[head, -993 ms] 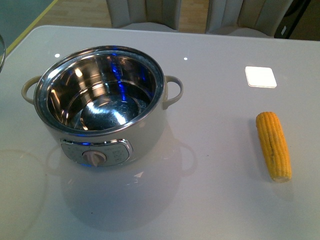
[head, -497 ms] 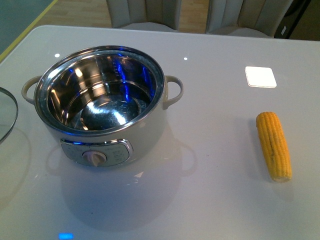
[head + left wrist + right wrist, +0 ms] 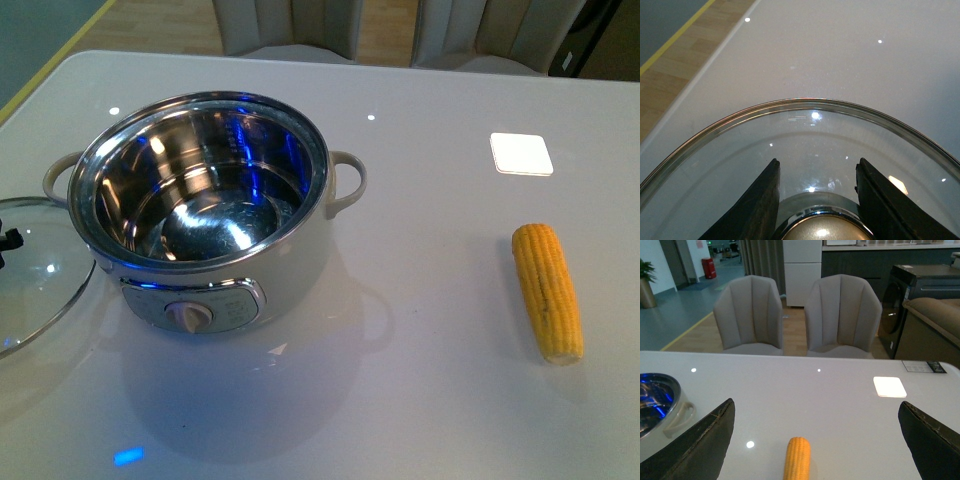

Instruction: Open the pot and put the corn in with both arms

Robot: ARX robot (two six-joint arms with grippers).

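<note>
The cream-white pot point(image 3: 290, 265) stands open at the table's left, its steel bowl empty; its handle and rim show in the right wrist view point(image 3: 670, 415). The glass lid point(image 3: 40, 280) hangs low at the far left, next to the pot. My left gripper point(image 3: 816, 172) is shut on the lid's cream knob point(image 3: 822, 232), the glass lid point(image 3: 805, 145) spreading below it. The corn point(image 3: 547, 291) lies on the table at the right. In the right wrist view the corn point(image 3: 797, 457) lies between my open right gripper's point(image 3: 815, 427) fingers, below them. Only the tip of my left gripper shows in the front view.
A white square coaster point(image 3: 521, 153) lies behind the corn, also in the right wrist view point(image 3: 889, 386). Two grey chairs point(image 3: 795, 315) stand beyond the table's far edge. The table's left edge point(image 3: 700, 70) is close to the lid.
The glass lid has come into the front view from the left and moved toward the pot, lower over the table. The pot and corn have not moved.
</note>
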